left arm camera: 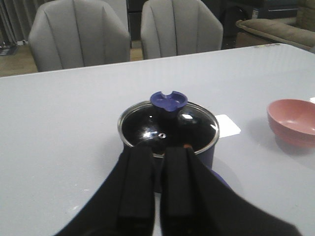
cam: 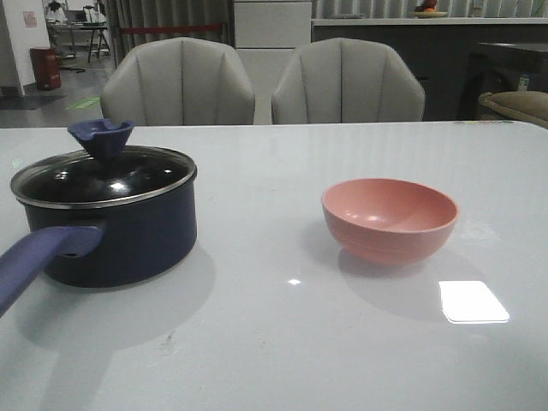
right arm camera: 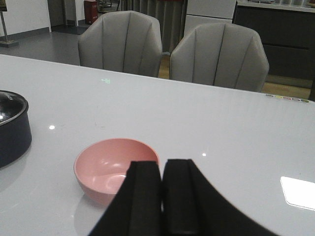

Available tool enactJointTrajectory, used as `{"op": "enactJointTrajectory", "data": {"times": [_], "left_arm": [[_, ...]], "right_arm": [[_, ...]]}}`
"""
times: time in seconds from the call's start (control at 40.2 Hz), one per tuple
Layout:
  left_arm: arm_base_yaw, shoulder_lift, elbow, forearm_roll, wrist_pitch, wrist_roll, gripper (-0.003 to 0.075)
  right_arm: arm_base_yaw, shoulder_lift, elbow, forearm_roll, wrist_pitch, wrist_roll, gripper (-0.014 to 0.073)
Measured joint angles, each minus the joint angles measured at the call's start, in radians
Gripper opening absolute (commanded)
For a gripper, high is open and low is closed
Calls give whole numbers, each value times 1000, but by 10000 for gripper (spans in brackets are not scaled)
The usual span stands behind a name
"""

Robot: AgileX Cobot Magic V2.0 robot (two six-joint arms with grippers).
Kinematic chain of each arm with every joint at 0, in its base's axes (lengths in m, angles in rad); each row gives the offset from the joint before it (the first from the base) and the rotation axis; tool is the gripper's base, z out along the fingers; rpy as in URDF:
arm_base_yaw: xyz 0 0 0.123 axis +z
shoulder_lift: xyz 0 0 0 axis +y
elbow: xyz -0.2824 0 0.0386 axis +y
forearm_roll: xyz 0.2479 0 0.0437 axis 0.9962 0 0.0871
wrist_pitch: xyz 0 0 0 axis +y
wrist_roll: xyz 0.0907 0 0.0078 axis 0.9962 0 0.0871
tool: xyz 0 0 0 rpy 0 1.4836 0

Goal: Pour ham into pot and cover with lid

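Lid (cam: 104, 177) sits on pot (cam: 120, 240) at frame left; pink bowl (cam: 390, 218) looks empty. Left gripper (left arm camera: 157, 196) and right gripper (right arm camera: 161, 196) narrowed, holding nothing. Risk: ham unverified beneath lid.

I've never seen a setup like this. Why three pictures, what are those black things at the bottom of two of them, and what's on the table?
It is one moment seen by three cameras on a two-armed robot. One camera looks forward over the table; the other two sit on the wrists of the arms. The black shapes are each arm's jaws: the left gripper and the right gripper. Both look closed, with only a thin slit between the jaws, and hold nothing.

On the white table stands a dark navy pot with a long purple-blue handle, and its glass lid is on. To the right of it sits a pink bowl, which looks empty. No ham shows in any picture. Two grey chairs stand behind the table.
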Motion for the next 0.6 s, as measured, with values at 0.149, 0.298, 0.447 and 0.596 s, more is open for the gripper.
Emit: {"op": "enactJointTrajectory", "data": {"times": [0.149,0.298,0.447,0.596], "left_arm": [[84,-61,139,5,-144,0,133],[145,-114,282,8,-311,0,133],[157,-114,315,10,-384,0,133],[157,-114,315,10,-395,0,133]], "right_arm": [[0,0,0,0,0,0,150],[0,0,0,0,0,0,150],[0,0,0,0,0,0,150],[0,0,0,0,0,0,150]]}}
